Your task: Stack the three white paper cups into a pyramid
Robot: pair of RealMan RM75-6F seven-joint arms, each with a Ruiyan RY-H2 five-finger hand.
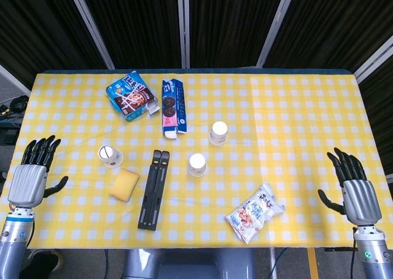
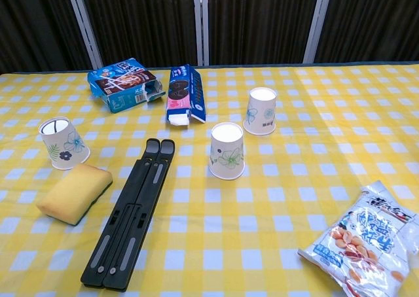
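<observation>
At the near edge of the yellow-and-white checked tablecloth (image 2: 275,244), a crinkled white snack bag printed with nuts (image 2: 366,241) is seen on the right, and a long black folded plastic stand (image 2: 131,215) lies lengthwise left of centre. A yellow rectangular sponge (image 2: 74,192) rests just beside the stand's left side. The three white paper cups with floral print all stand upside down and apart from one another: the left cup (image 2: 62,143) is placed just behind the sponge, the middle cup (image 2: 227,151) stands right of the stand's far end, and the far cup (image 2: 261,111) is set behind and to the right of it. Farther back, an opened blue biscuit box (image 2: 123,82) and a dark blue cookie packet (image 2: 185,94) are laid side by side. The left hand (image 1: 31,174) and the right hand (image 1: 355,190) are shown only in the head view, held at opposite sides of the table, well apart from every cup, with fingers spread and nothing grasped.
</observation>
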